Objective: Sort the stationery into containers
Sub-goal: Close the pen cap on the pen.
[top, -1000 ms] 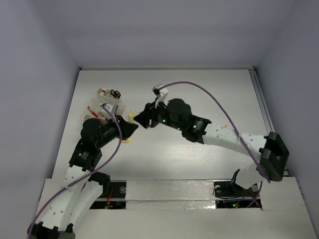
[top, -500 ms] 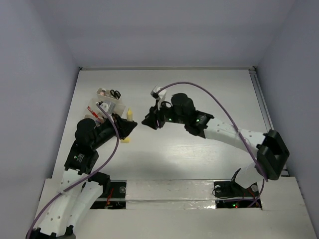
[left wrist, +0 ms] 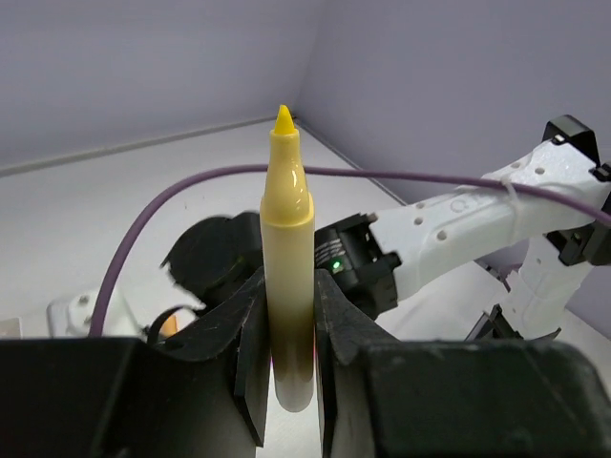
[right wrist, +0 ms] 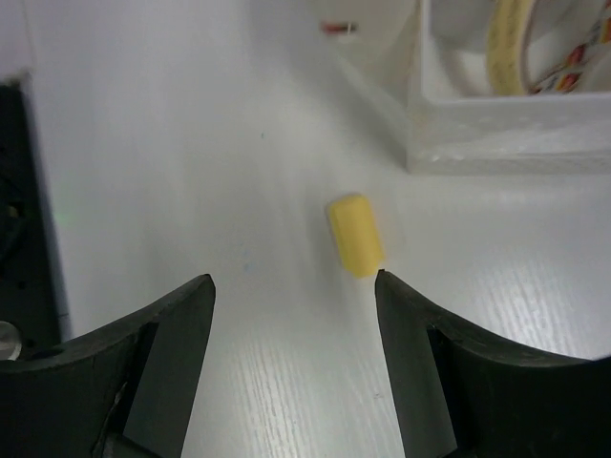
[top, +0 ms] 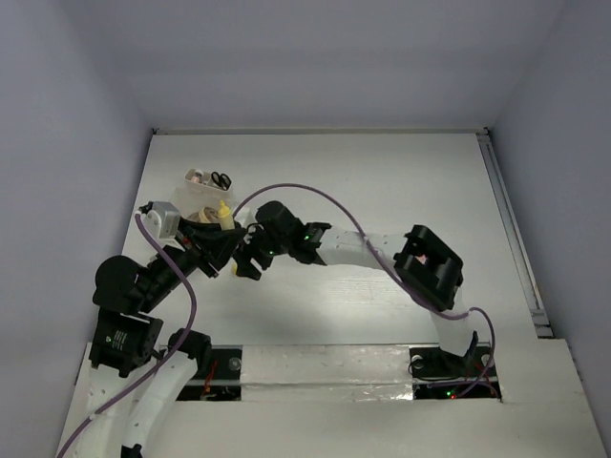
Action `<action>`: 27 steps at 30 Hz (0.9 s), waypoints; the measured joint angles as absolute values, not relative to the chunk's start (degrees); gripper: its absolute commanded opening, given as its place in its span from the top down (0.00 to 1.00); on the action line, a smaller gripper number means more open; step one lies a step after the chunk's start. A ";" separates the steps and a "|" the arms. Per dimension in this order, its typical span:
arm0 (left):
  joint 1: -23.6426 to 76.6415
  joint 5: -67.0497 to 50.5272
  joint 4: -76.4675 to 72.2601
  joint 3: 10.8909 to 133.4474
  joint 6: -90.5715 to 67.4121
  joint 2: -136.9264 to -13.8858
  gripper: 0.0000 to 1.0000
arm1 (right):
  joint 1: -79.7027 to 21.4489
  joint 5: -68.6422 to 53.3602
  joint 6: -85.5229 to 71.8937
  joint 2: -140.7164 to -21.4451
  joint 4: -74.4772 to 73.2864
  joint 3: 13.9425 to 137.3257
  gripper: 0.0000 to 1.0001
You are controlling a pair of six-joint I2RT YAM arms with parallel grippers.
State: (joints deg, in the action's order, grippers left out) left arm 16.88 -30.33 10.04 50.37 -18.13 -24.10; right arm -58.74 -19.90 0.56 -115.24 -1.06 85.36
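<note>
Yellow marker (left wrist: 288,277), tip bare, frame centre: left gripper (left wrist: 288,320) clamped on it. Right gripper (right wrist: 293,282) spread wide; yellow cap (right wrist: 355,235) mid-frame, on table.

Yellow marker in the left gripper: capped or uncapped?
Uncapped. The yellow marker shows a bare pointed tip above the left gripper; a small yellow cap-like cylinder lies on the table.

The overhead camera sits above and behind the arm bases (top: 444,364), looking down on the whole table (top: 401,181), with the clear box (top: 194,187) small toward the far left. The left wrist camera, near the box, looks close along a yellow marker (left wrist: 289,277) toward the right arm (left wrist: 458,224), which is also seen overhead. The right wrist camera faces down, close beside the box's wall.
</note>
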 measured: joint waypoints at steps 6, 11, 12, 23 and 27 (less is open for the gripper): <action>16.88 -29.80 12.14 50.39 -17.76 -24.21 1.00 | -60.82 -16.73 4.82 -123.24 -8.29 90.89 0.24; 16.88 -29.78 12.49 50.39 -17.23 -24.25 1.00 | -60.84 -13.82 7.64 -128.86 -12.78 99.55 0.23; 16.88 -29.71 12.49 50.39 -17.15 -24.29 1.00 | -60.84 -13.32 8.01 -129.60 -13.32 100.68 0.23; 16.88 -29.45 12.23 49.93 -16.78 -24.67 1.00 | -62.37 -9.85 10.26 -133.23 -15.35 103.81 0.37; 16.88 -29.41 11.86 48.23 -16.82 -24.69 1.00 | -63.11 -8.16 10.39 -133.34 -15.03 103.79 0.41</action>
